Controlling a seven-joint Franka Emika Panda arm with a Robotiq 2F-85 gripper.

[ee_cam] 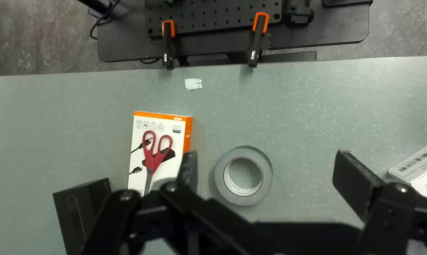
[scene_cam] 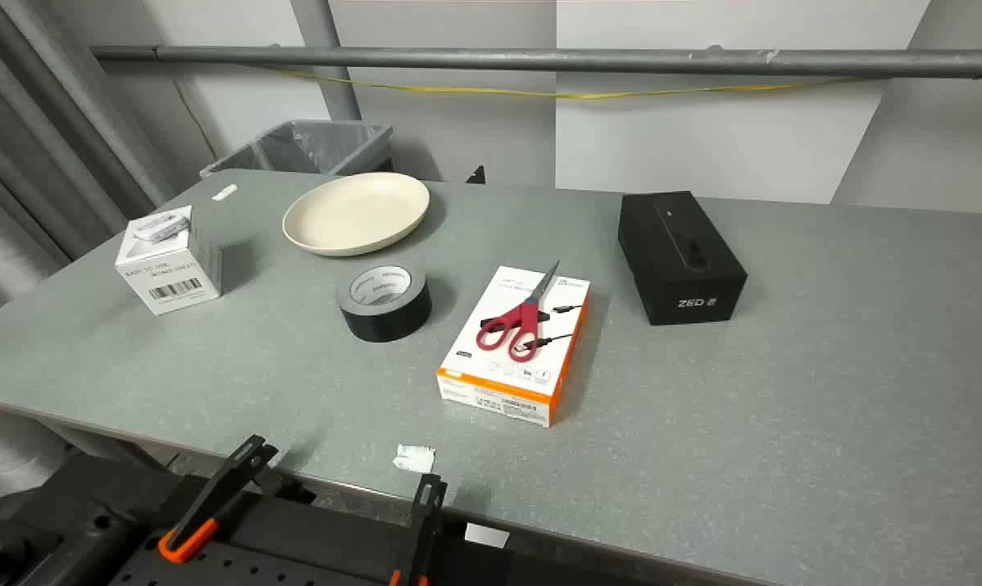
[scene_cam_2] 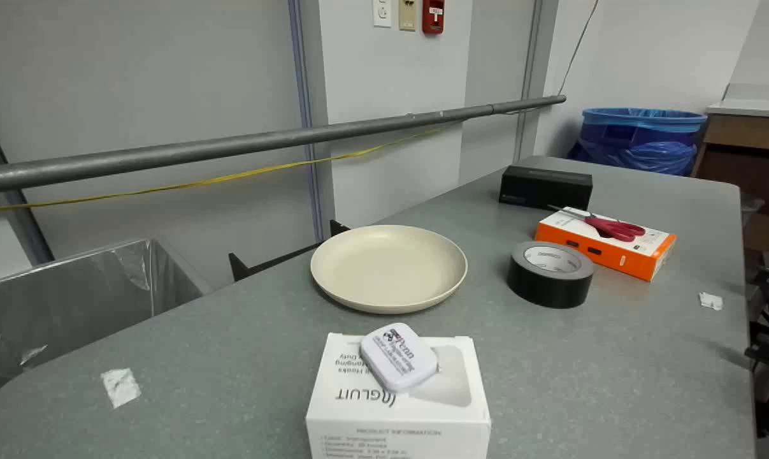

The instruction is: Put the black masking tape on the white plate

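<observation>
On a grey table (scene_cam: 783, 407), the black masking tape (scene_cam: 386, 321) lies flat with its hole facing up, between the white plate (scene_cam_2: 387, 268) and a white-and-orange box (scene_cam: 503, 376) bearing red scissors (scene_cam: 526, 317), touching neither. Your gripper (ee_cam: 266, 163) is spread wide, gripping nothing; the wrist view shows the tape framed between its fingers (ee_cam: 355, 180), nearer the one by the box. Neither exterior view includes the gripper, so you probably hold it high to line up from above. Resting flat, the tape should be easy to straddle once centred; the bare plate looks ready for it.
</observation>
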